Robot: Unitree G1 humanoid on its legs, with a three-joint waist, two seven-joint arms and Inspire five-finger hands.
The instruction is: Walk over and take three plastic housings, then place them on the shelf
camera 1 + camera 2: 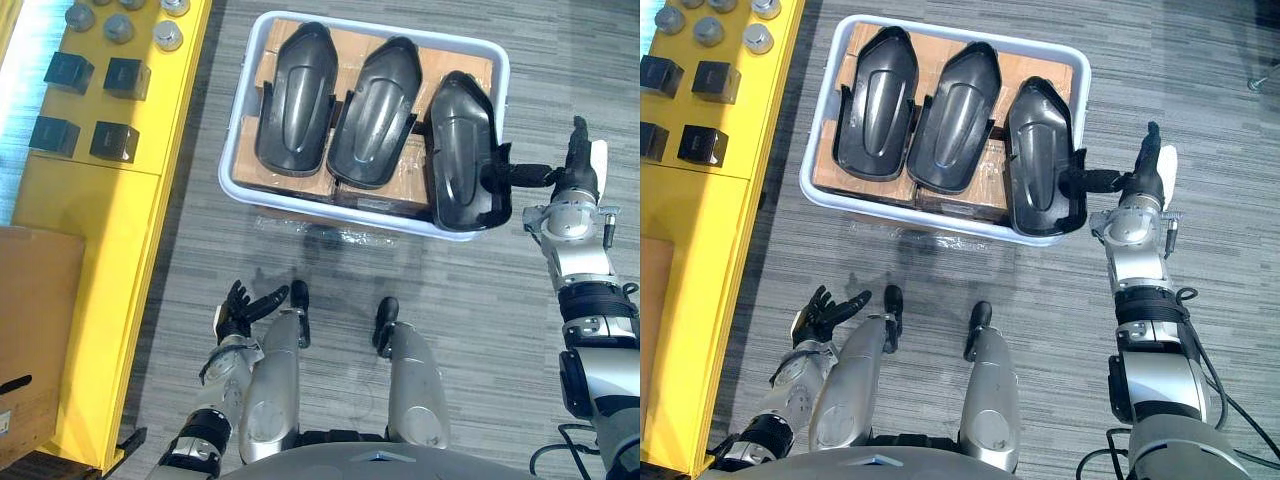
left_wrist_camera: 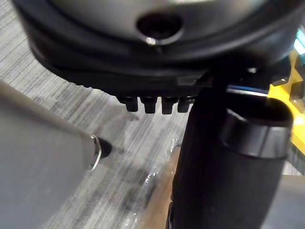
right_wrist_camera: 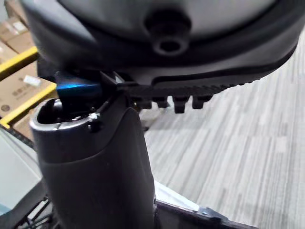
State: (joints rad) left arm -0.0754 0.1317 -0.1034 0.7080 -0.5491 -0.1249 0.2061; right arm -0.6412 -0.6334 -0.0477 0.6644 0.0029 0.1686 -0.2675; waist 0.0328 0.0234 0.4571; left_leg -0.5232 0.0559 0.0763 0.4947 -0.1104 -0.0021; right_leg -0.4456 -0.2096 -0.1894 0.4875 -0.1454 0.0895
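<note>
Three black plastic housings lie side by side on cardboard in a white bin (image 1: pixel 232 182) on a cardboard box ahead: the left housing (image 1: pixel 296 100), the middle housing (image 1: pixel 378 110) and the right housing (image 1: pixel 462 150). My right hand (image 1: pixel 575 165) is just outside the bin's right wall, open, its fingers straight and pointing away from me. Its thumb (image 1: pixel 520 175) stretches sideways and touches the right housing's outer edge. My left hand (image 1: pixel 240 310) hangs low by my left side, open and pointing mostly down, with nothing in it.
A yellow shelf (image 1: pixel 110 230) runs along the left, carrying dark cubes (image 1: pixel 68 72) and grey round parts (image 1: pixel 118 28). A cardboard box (image 1: pixel 30 330) sits at its near end. Grey carpet lies between me and the bin.
</note>
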